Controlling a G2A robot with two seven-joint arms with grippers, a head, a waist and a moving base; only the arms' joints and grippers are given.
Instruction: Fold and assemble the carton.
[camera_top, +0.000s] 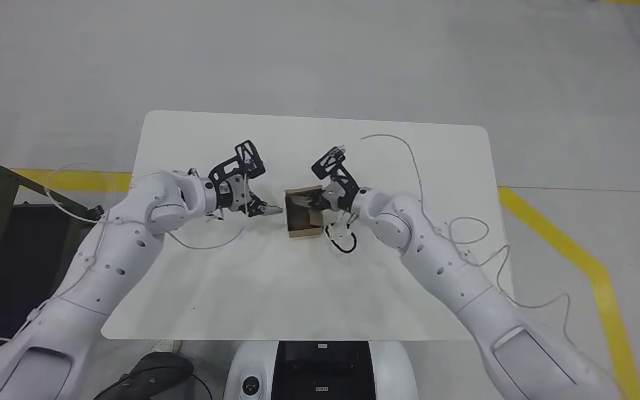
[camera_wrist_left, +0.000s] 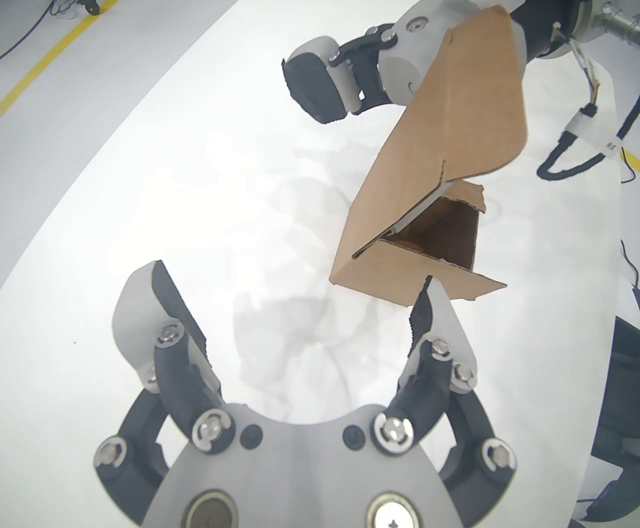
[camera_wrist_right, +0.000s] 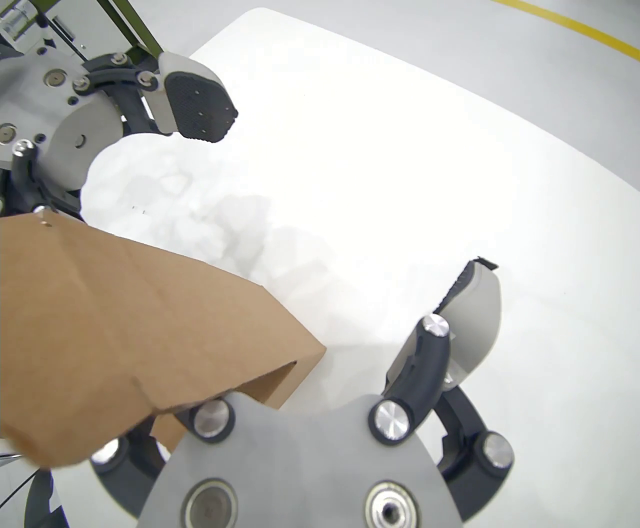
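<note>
Cardboard first: one brown carton (camera_wrist_left: 450, 130), partly folded into a tube, sits near the middle of the white table (camera_top: 420, 270), between my two grippers. Its open end faces the left wrist camera, with flaps sticking out around the mouth.

My left gripper (camera_wrist_left: 295, 307) is spread wide and grips nothing. One of its fingertips (camera_wrist_left: 431, 305) sits right at the carton's lowest flap; I cannot tell whether it touches or stops just short.

My right gripper (camera_wrist_right: 310, 295) is also spread. One finger (camera_wrist_right: 472, 310) stands clear over bare table, while the other is hidden behind the cardboard. The carton leans up against that gripper, and from the left wrist view one black pad (camera_wrist_left: 317, 87) stands well off the carton's side. Exactly where the hidden finger meets the cardboard I cannot make out.

The carton's far end is covered by the right gripper, and in the right wrist view the box is cut off at the edge. Whether its low corner rests on the table I cannot say.

One thin cable (camera_top: 400, 150) loops across the table's far side.
</note>
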